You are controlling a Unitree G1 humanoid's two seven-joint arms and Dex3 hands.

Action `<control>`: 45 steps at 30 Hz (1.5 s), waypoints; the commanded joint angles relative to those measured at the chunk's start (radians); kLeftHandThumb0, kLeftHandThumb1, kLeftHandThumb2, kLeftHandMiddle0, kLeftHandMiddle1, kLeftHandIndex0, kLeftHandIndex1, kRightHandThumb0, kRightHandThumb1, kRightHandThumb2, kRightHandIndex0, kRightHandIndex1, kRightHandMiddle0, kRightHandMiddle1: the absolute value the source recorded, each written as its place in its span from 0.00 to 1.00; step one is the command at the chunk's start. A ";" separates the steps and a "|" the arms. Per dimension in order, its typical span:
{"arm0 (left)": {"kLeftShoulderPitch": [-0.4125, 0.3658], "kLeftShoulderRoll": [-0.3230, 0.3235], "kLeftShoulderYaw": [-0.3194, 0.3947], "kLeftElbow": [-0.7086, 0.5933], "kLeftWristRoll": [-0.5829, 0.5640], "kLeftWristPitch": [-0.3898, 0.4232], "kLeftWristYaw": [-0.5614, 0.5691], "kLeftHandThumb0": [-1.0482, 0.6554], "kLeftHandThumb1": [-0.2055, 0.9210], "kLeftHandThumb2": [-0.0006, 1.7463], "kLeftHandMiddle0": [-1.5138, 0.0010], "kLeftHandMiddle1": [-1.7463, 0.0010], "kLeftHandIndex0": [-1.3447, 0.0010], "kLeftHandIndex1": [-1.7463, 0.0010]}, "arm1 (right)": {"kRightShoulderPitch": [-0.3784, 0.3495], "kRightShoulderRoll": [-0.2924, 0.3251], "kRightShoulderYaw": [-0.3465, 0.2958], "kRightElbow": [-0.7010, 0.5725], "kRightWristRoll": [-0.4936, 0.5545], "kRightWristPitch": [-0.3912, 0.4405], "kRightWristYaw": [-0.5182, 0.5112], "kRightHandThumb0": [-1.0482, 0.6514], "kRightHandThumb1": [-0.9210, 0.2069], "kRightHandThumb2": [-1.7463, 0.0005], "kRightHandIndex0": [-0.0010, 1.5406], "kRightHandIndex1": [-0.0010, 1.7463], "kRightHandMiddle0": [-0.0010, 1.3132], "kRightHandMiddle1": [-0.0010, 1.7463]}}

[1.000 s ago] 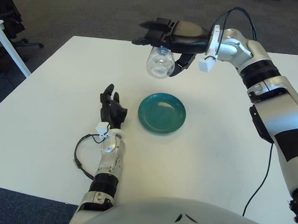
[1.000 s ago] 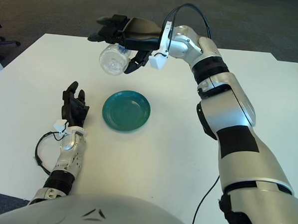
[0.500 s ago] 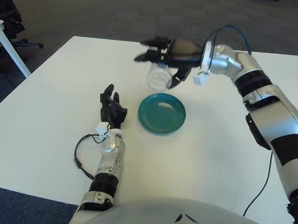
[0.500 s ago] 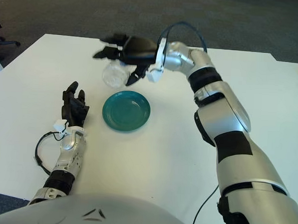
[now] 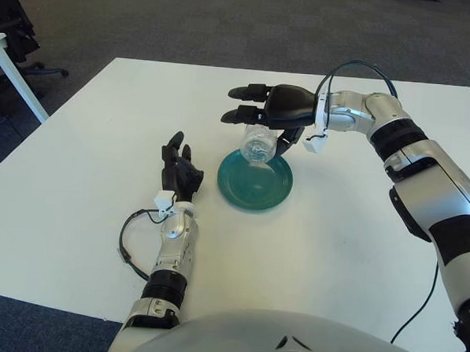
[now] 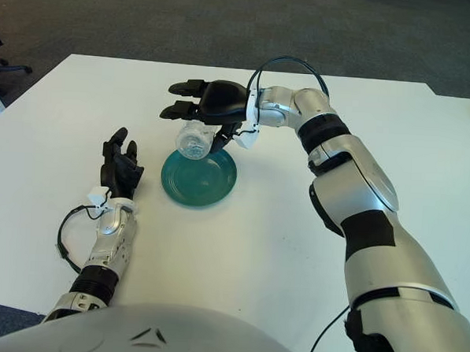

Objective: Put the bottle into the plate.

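Observation:
A clear plastic bottle (image 5: 259,142) hangs lying on its side just above the back-left rim of the teal plate (image 5: 256,179), which sits mid-table. My right hand (image 5: 268,119) reaches in from the right and holds the bottle from above, fingers stretched over it and the thumb curled beneath. Whether the bottle touches the plate I cannot tell. My left hand (image 5: 178,171) shows on the white table to the left of the plate, fingers relaxed and holding nothing.
The white table (image 5: 77,176) spreads wide around the plate. A black cable (image 5: 131,241) loops beside my left forearm. Another cable (image 5: 418,300) trails down the right side. A second white table (image 5: 8,62) and a chair base stand at the far left on dark carpet.
My right hand has come down and toward me with the bottle, from high behind the plate to just over its back-left rim. The left hand has barely shifted.

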 commanded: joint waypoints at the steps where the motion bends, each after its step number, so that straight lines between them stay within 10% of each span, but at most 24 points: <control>1: 0.059 -0.102 0.012 0.101 -0.021 0.047 0.000 0.08 1.00 0.66 0.79 1.00 1.00 0.54 | -0.034 0.003 0.018 0.006 -0.031 0.012 -0.042 0.05 0.00 0.40 0.06 0.00 0.00 0.14; 13: 0.054 -0.108 0.028 0.100 -0.038 0.047 -0.006 0.10 1.00 0.64 0.80 1.00 1.00 0.58 | -0.051 0.007 0.040 0.022 -0.047 0.031 -0.098 0.05 0.00 0.44 0.06 0.00 0.00 0.12; 26: 0.037 -0.109 0.033 0.129 -0.004 0.030 0.040 0.10 1.00 0.61 0.81 1.00 1.00 0.58 | -0.085 0.004 0.077 0.042 -0.053 0.003 -0.081 0.17 0.01 0.83 0.00 0.00 0.00 0.01; 33: 0.030 -0.106 0.031 0.147 0.016 0.020 0.055 0.10 1.00 0.59 0.83 1.00 1.00 0.61 | -0.102 0.005 0.095 0.061 -0.056 -0.018 -0.088 0.37 0.37 0.53 0.00 0.00 0.00 0.00; 39: 0.027 -0.104 0.036 0.144 0.007 0.035 0.049 0.09 1.00 0.58 0.85 1.00 1.00 0.64 | -0.114 0.008 0.101 0.066 -0.059 -0.016 -0.106 0.18 0.09 0.77 0.00 0.00 0.00 0.00; 45: 0.034 -0.109 0.034 0.118 0.005 0.049 0.056 0.09 1.00 0.58 0.84 1.00 1.00 0.67 | -0.110 0.012 0.086 0.071 -0.034 -0.013 -0.097 0.08 0.01 0.64 0.00 0.00 0.00 0.00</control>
